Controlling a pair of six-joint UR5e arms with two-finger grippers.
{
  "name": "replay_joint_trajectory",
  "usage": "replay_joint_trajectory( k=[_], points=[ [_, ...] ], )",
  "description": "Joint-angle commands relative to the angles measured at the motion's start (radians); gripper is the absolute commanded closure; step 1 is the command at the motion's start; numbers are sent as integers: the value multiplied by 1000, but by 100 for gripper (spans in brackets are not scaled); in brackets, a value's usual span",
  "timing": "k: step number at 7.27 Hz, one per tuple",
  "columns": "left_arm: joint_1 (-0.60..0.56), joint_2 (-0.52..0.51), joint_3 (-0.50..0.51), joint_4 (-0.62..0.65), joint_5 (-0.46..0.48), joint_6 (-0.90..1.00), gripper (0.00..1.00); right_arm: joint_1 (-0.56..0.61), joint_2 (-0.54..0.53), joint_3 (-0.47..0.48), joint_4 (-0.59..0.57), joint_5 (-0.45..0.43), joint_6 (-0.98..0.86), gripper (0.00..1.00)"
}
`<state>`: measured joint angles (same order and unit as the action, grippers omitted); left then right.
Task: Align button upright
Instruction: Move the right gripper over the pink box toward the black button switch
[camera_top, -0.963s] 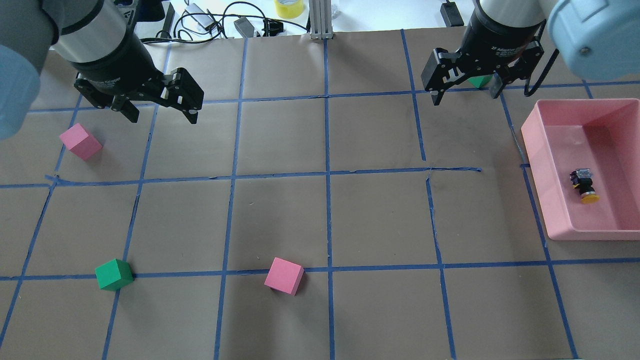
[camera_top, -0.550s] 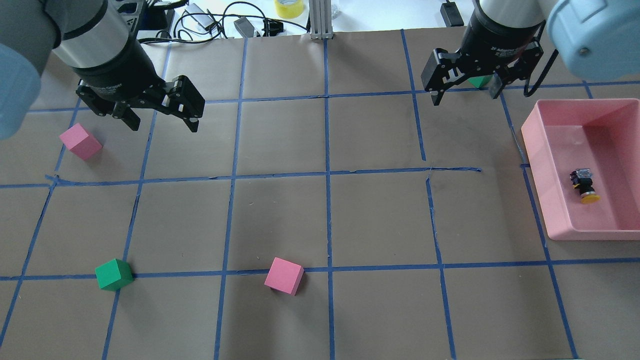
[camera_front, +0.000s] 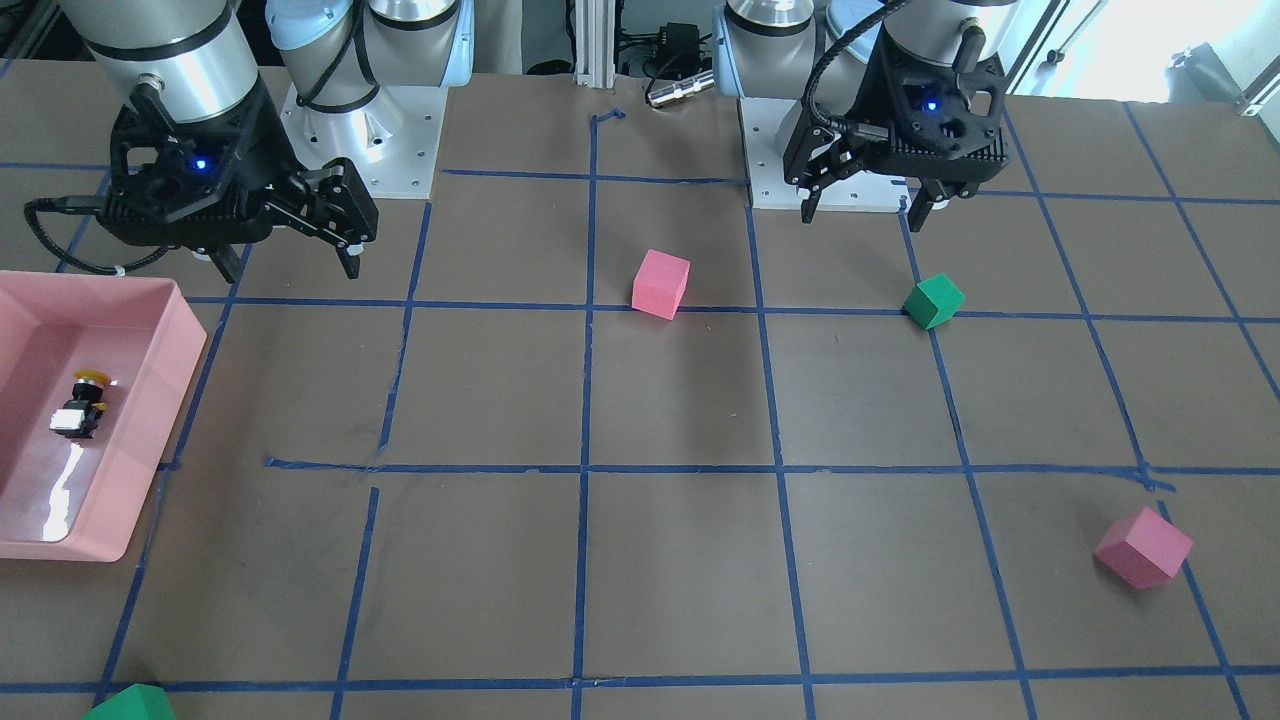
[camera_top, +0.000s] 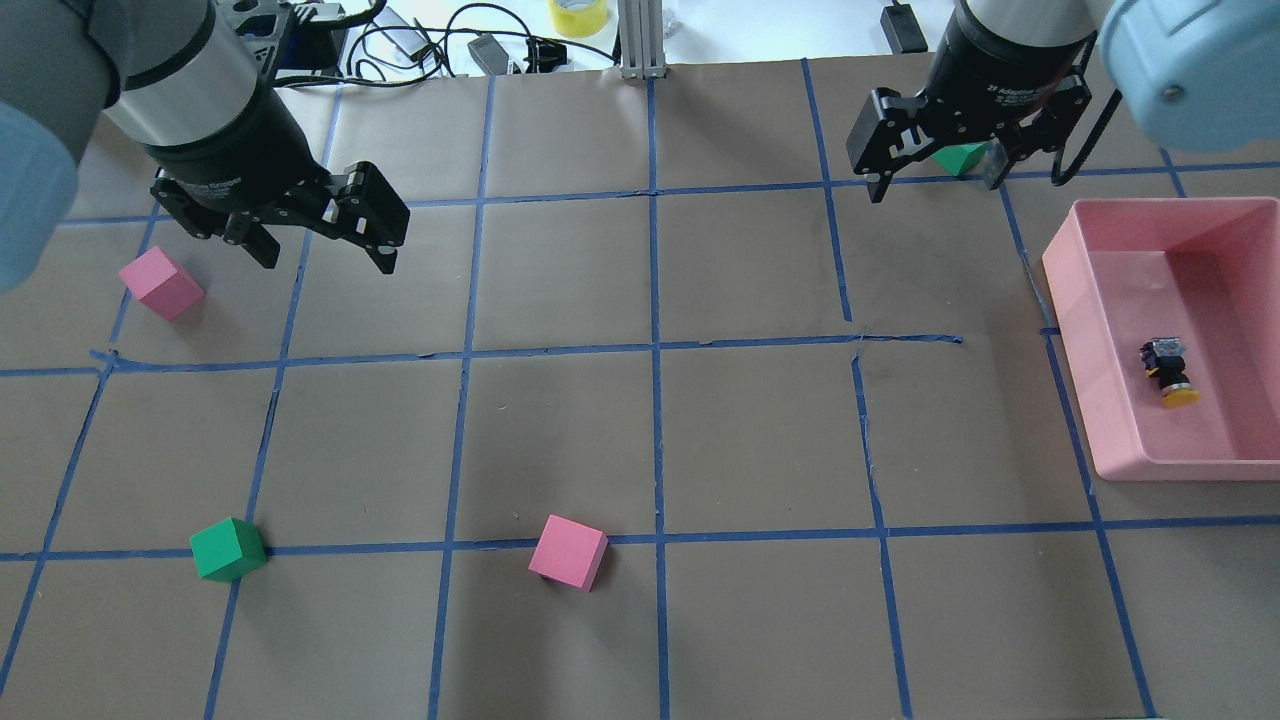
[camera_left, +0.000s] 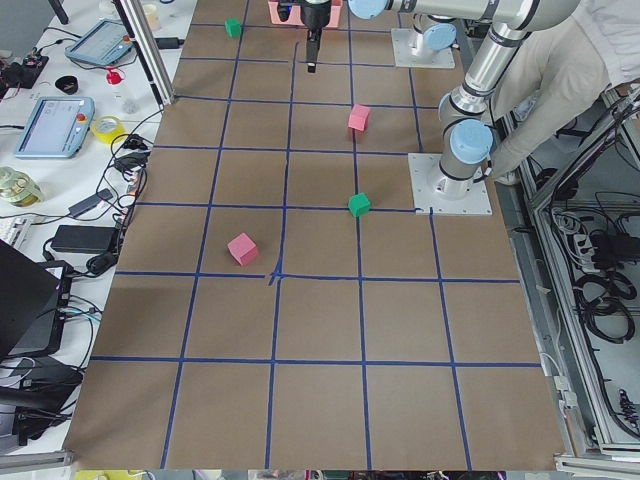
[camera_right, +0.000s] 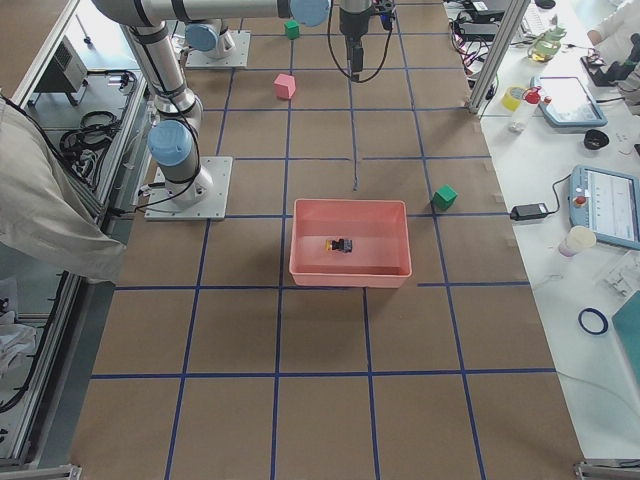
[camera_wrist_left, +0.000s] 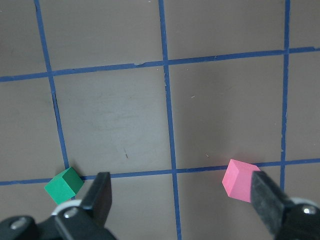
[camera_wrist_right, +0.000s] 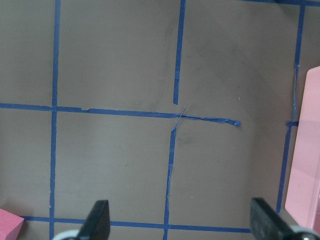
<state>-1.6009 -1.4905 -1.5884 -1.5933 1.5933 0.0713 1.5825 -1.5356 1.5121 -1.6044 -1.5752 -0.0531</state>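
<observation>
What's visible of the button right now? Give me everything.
The button is tiny: a round yellow cap, a black neck and a black base with a pale grey-white end. It looks like plastic. It lies on its side, not upright, cap end toward the robot, on the floor of the pink tray, clear of the walls. Only the tray floor touches it; nothing grips it.

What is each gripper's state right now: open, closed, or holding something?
Left gripper: open, holding nothing.
Right gripper: open, holding nothing.
</observation>
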Motion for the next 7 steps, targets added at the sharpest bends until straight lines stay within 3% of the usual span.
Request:
replay_joint_trajectory(
  k=[1, 5, 7],
  points=[
    [-1, 7, 14, 0, -7, 68, 0, -85, 3, -1, 11, 6, -2, 0],
    [-10, 35, -2, -4, 11, 76, 0, -344, 41, 11, -2, -13, -198, 0],
    [-10, 36, -4, -5, 13, 76, 0, -465, 113, 13, -9, -11, -317, 0]
  ],
)
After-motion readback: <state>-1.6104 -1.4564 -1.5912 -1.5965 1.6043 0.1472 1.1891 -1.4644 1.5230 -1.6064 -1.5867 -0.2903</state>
